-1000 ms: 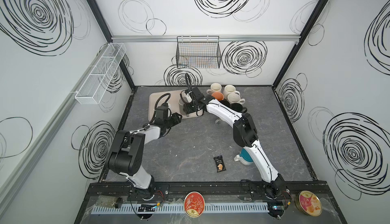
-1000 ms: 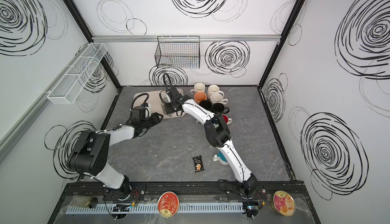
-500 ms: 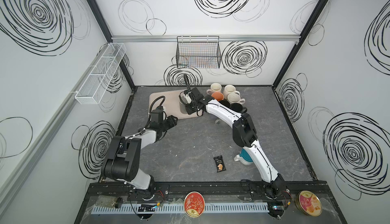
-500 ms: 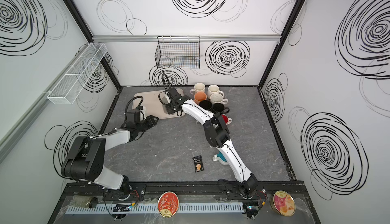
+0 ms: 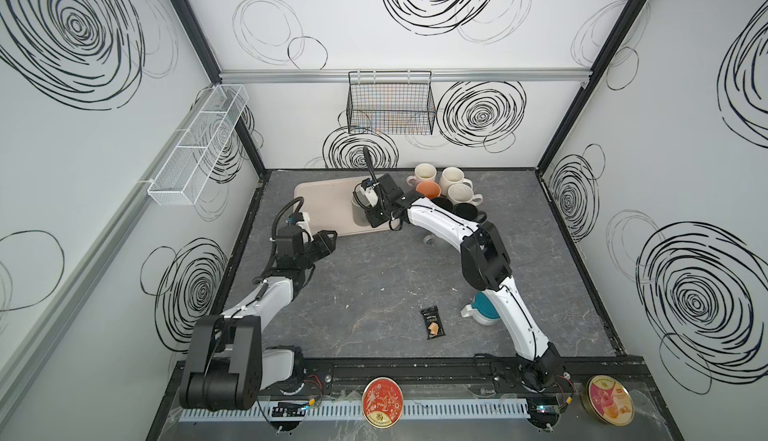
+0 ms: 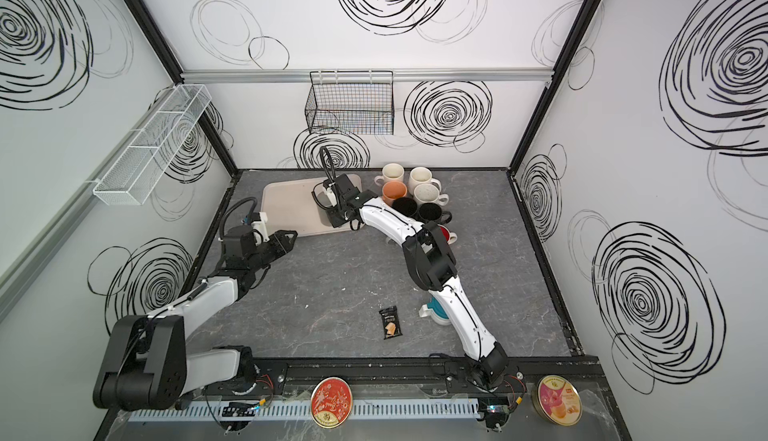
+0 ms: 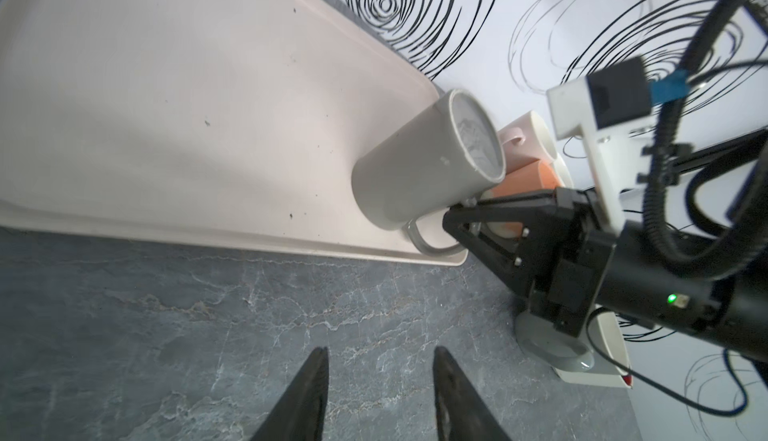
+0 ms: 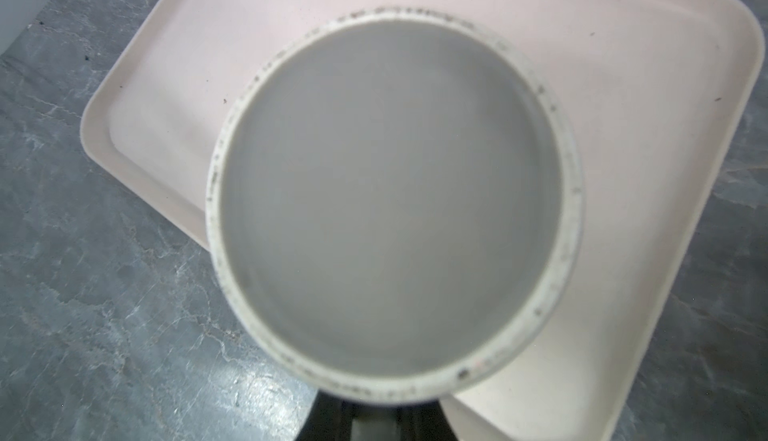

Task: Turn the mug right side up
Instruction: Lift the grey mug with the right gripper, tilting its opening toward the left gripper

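Note:
A grey mug [image 5: 358, 210] [image 6: 319, 201] stands mouth down near the front right corner of a pink tray [image 5: 324, 197] [image 6: 286, 202]. In the right wrist view its flat base [image 8: 395, 193] with a pale speckled foot ring fills the picture. My right gripper [image 5: 374, 215] [image 6: 337, 215] [image 7: 457, 218] is shut on the mug's handle [image 7: 432, 245] from the right. Whether the mug [image 7: 411, 168] rests on the tray [image 7: 166, 106] or hangs just above it I cannot tell. My left gripper [image 5: 328, 240] [image 6: 291, 236] [image 7: 380, 353] is open over bare table, left of and in front of the tray, holding nothing.
Several upright mugs [image 5: 440, 193], cream, orange and black, crowd the table right of the tray. A teal jug [image 5: 484, 308] and a dark snack packet [image 5: 432, 323] lie front right. A wire basket [image 5: 390, 106] hangs on the back wall.
My right gripper has shut on the mug's handle. My left arm has drawn back from the tray toward the front left, its jaws opening slightly.

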Robot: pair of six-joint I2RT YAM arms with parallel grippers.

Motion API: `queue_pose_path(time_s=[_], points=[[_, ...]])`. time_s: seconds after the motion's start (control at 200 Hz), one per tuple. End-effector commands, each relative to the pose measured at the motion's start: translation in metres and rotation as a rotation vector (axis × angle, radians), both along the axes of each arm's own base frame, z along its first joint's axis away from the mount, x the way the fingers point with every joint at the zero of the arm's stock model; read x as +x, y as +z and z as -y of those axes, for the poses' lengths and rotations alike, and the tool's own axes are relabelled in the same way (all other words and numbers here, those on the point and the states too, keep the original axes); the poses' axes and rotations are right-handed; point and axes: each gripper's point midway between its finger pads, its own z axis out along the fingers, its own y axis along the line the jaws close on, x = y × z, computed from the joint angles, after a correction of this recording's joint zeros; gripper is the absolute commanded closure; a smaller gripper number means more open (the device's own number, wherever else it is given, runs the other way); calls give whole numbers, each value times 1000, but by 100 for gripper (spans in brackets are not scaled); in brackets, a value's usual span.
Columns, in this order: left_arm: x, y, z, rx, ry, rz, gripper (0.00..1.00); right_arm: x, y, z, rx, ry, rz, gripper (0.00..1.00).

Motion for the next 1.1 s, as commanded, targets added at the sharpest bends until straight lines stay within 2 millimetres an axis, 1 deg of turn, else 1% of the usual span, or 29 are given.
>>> queue_pose_path(time_s=[0.0, 0.145, 0.23, 0.325, 0.42, 0.435, 0.48, 0.52, 0.57, 0.58, 0.67, 0.776, 0.841, 0.936, 1.016, 1.096], points=[[-2, 27, -9, 13, 8, 106, 54, 4, 117, -22, 250, 45, 206, 100], [-8, 52, -17, 16, 26, 183, 51, -3, 150, -22, 360, 45, 251, 100], [-12, 64, -21, 12, 35, 225, 49, -7, 164, -21, 403, 48, 273, 100], [-15, 77, -21, -9, 30, 273, 46, -12, 180, -19, 453, 54, 290, 100], [-19, 92, -15, -49, 2, 335, 41, -20, 202, -17, 522, 68, 319, 100], [-19, 99, -14, -52, -3, 368, 40, -22, 207, -16, 535, 72, 324, 100], [-21, 108, -11, -71, -18, 407, 38, -26, 220, -14, 577, 83, 339, 100], [-23, 115, -10, -84, -23, 437, 36, -32, 230, -13, 614, 100, 347, 100], [-25, 123, -8, -92, -34, 474, 34, -40, 248, -11, 670, 129, 365, 100], [-26, 125, -7, -94, -37, 481, 34, -40, 249, -11, 673, 132, 365, 100], [-30, 142, -1, -113, -74, 545, 30, -55, 274, -7, 769, 187, 377, 100], [-38, 166, 8, -148, -118, 638, 26, -70, 301, 0, 890, 251, 367, 100], [-43, 180, 13, -170, -143, 694, 24, -78, 314, 5, 951, 284, 356, 100], [-51, 199, 24, -192, -194, 767, 23, -91, 328, 7, 1004, 341, 341, 100], [-54, 210, 33, -212, -234, 799, 23, -101, 337, 8, 1044, 387, 331, 100], [-54, 217, 38, -235, -253, 820, 23, -112, 348, 10, 1088, 430, 324, 100]])
